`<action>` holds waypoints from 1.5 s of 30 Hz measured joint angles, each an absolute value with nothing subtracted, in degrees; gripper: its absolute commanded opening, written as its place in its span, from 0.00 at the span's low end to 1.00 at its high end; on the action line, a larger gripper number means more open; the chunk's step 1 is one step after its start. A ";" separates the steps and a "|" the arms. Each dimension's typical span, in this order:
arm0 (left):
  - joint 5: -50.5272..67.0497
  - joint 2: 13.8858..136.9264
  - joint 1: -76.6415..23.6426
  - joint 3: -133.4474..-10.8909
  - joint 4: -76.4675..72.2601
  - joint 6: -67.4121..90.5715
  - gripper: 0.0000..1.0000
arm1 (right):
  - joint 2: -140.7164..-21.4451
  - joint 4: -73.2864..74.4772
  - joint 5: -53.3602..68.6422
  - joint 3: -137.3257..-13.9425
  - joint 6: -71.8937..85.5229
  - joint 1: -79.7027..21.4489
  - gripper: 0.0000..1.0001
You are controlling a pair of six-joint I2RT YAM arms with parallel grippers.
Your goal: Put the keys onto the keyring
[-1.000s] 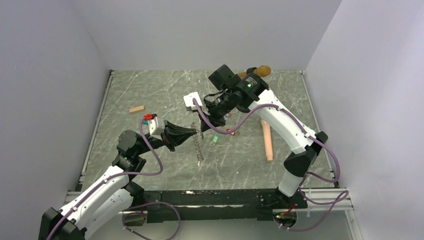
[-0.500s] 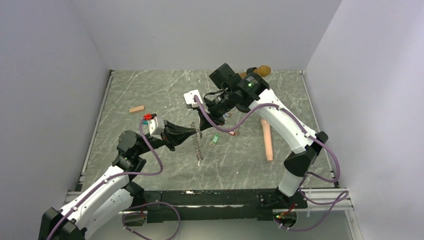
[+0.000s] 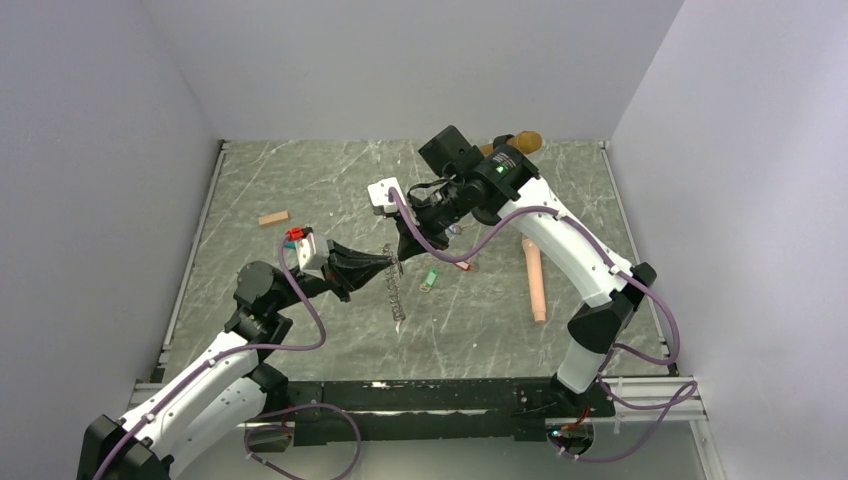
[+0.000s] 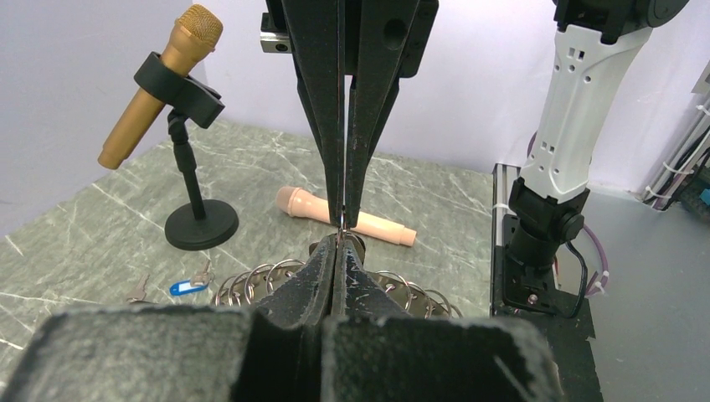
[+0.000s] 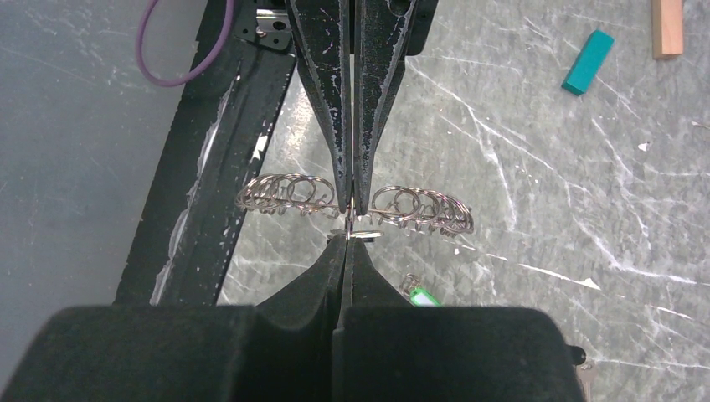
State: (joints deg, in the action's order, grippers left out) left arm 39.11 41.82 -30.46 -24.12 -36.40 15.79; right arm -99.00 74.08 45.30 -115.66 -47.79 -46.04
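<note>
The keyring (image 5: 419, 209) is being gripped in the shut left jaws, stretching crosswise directly before the shut right jaws, tips meeting.

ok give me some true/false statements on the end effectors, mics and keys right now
1. Both end effectors are wide open. False: the left end effector and the right end effector are shut, tips meeting at the keyring.
2. The gold microphone sits in its stand. True.
3. The pink microphone stands upright. False: it lies flat on the table.
4. The green-tag key lies on the table, off the keyring. True.
</note>
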 measured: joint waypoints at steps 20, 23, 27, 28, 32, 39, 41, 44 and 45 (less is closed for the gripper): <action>39.07 41.82 -30.46 -24.12 -33.06 15.29 0.00 | -99.22 73.65 45.56 -115.42 -47.94 -46.04 0.00; 39.09 41.82 -30.39 -24.12 -32.73 15.33 0.00 | -99.22 73.63 45.56 -115.04 -47.99 -46.04 0.00; 39.13 41.82 -30.13 -24.12 -32.29 15.59 0.00 | -99.22 73.60 45.56 -114.54 -48.23 -46.04 0.00; 39.13 41.82 -30.04 -24.12 -32.27 15.75 0.00 | -99.22 73.58 45.56 -114.45 -48.34 -46.04 0.00; 39.18 41.82 -29.63 -24.12 -32.32 16.05 0.00 | -99.22 73.49 45.54 -114.10 -48.51 -46.04 0.00; 39.46 41.85 -29.15 -24.12 -32.32 16.86 0.00 | -99.24 73.45 45.52 -113.80 -49.32 -46.06 0.00; 39.66 41.89 -28.99 -24.12 -32.32 17.10 0.00 | -99.26 73.47 45.50 -113.80 -49.63 -46.22 0.00; 39.75 42.17 -28.80 -24.12 -32.32 17.34 0.00 | -99.31 73.49 45.17 -113.80 -50.04 -46.46 0.00; 39.75 42.26 -28.75 -24.12 -32.25 17.39 0.00 | -99.33 73.56 44.91 -113.80 -50.15 -46.57 0.00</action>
State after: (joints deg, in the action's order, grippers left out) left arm 39.75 42.26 -28.75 -24.12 -32.25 17.39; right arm -99.33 73.56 44.91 -113.80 -50.15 -46.57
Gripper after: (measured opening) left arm 0.012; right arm 0.009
